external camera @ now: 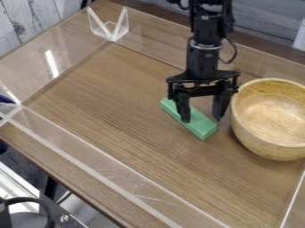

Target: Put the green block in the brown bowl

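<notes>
1. Camera view: the gripper (199, 110) points down with its jaws spread wide, straddling the green block (188, 118) and gripping nothing.
2. The block lies flat on the wooden table (107, 107), just left of the brown bowl (272, 118).

Solid green block (191, 118), tan-brown grained bowl (270, 116), black hand (198, 99), brown wood-grain table (107, 116)

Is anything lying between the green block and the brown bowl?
No. In the camera view only bare wooden tabletop separates the green block from the brown bowl; the open claw straddles the block.
</notes>
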Tool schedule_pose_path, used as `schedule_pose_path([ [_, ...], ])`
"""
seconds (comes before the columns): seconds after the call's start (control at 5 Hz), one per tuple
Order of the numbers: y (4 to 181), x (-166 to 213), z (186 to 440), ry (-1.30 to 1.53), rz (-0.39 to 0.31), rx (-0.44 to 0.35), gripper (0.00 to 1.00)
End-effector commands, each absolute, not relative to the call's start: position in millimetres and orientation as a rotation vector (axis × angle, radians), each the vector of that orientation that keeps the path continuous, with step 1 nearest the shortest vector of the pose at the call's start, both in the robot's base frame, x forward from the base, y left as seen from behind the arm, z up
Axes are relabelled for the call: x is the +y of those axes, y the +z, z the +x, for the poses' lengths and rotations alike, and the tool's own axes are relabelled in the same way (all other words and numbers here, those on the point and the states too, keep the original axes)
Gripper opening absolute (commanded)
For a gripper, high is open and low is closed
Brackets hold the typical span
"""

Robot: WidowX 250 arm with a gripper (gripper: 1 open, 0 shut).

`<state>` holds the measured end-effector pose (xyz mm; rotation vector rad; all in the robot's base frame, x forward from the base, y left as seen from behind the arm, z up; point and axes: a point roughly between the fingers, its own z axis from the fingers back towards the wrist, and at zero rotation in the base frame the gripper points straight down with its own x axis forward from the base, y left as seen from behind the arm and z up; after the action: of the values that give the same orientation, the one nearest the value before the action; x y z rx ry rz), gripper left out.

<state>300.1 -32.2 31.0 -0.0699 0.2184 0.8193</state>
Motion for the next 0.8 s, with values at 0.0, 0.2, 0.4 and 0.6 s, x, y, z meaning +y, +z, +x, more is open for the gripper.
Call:
schedule_pose_path([
  [0.0,29.7,-27.7,301.6,0.834,-0.077,0.206,1.00],
  [0.2,22.7,-28.4,304.7,0.840,-0.101,0.202,1.00],
  [0.4,20.0,-27.5,299.9,0.845,-0.072,0.208,0.00],
  [0.6,21.9,-26.9,297.0,0.843,-0.053,0.211,0.00],
])
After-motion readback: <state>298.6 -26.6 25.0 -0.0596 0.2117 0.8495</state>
